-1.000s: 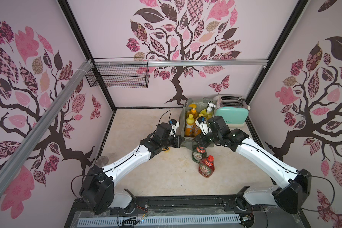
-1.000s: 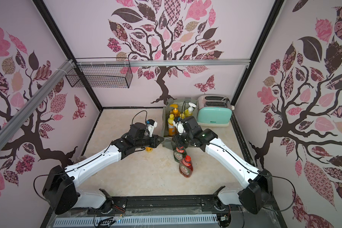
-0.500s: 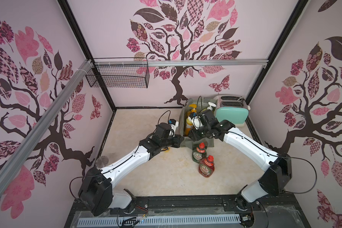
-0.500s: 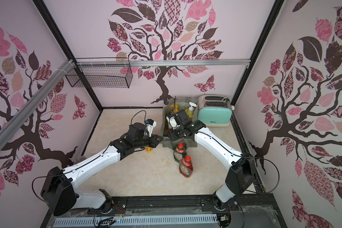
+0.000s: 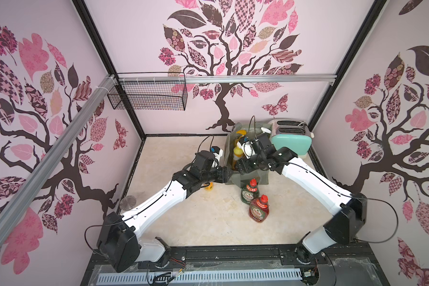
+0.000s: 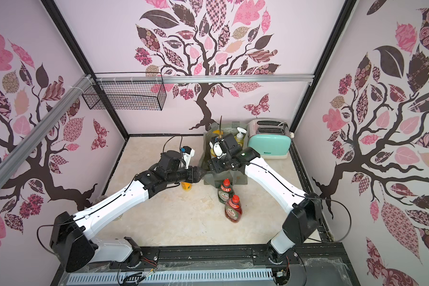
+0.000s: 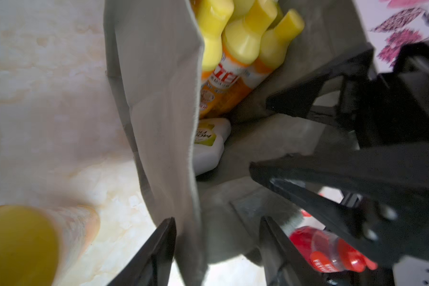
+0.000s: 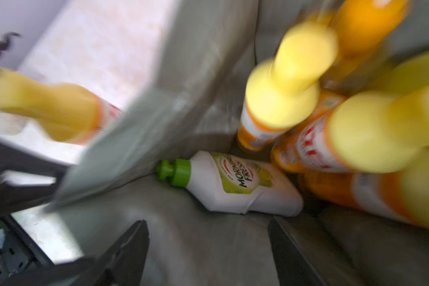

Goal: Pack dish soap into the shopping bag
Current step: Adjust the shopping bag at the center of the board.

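Note:
The grey-green shopping bag (image 5: 234, 178) (image 6: 240, 178) stands at the back beside the toaster. Several orange yellow-capped dish soap bottles (image 7: 245, 42) (image 8: 282, 99) stand inside it, and a white green-capped bottle (image 8: 233, 183) (image 7: 208, 146) lies on its floor. My left gripper (image 5: 227, 174) (image 7: 217, 220) is open, its fingers astride the bag's side wall (image 7: 159, 99). My right gripper (image 5: 237, 166) (image 8: 207, 222) hangs open and empty inside the bag, above the white bottle. Outside stand a green Fairy bottle (image 5: 250, 195), a red one (image 5: 258, 210) and a small orange bottle (image 5: 209, 186) under my left arm.
A mint toaster (image 5: 291, 141) stands against the bag's right side in the back corner. A black wire basket (image 5: 149, 95) hangs on the back rail at the left. A small metal disc (image 5: 128, 200) lies by the left wall.
My left jaws have parted from the bag's wall. The right arm swung over the bag's mouth and its jaws have spread wider.

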`<act>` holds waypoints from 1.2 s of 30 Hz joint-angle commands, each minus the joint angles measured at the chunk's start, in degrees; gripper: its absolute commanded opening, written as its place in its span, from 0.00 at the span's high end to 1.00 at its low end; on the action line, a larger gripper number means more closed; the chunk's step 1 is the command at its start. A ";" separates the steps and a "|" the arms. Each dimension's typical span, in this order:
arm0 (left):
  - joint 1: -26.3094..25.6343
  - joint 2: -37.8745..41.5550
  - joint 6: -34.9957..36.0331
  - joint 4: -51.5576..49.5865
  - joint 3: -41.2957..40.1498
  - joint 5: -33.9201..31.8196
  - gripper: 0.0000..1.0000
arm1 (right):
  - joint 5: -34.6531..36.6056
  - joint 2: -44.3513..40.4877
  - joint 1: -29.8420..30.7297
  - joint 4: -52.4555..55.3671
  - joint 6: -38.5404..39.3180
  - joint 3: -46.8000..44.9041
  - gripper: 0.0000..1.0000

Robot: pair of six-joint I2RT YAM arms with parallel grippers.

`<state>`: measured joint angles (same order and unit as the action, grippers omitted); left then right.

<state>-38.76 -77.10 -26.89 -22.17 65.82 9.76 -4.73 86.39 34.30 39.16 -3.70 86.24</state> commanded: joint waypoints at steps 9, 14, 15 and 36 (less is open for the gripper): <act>0.03 6.60 -0.41 -4.39 3.07 -5.87 0.19 | 0.62 -11.40 -0.90 -8.80 -3.20 -3.20 0.13; 1.26 2.36 -0.70 -12.06 10.91 -8.66 0.18 | -2.90 -9.85 -2.56 -13.13 -3.49 -6.87 0.18; 1.62 1.84 -1.49 -13.23 12.44 -8.09 0.17 | -5.27 -8.89 -3.28 -12.27 -5.11 -5.43 0.19; 3.11 -9.36 -8.60 -28.98 24.72 2.02 0.26 | -5.38 5.54 -3.88 14.55 -7.86 11.01 0.45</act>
<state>-36.29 -87.70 -34.39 -50.26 91.66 12.25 -11.38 92.58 30.46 48.12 -13.04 99.39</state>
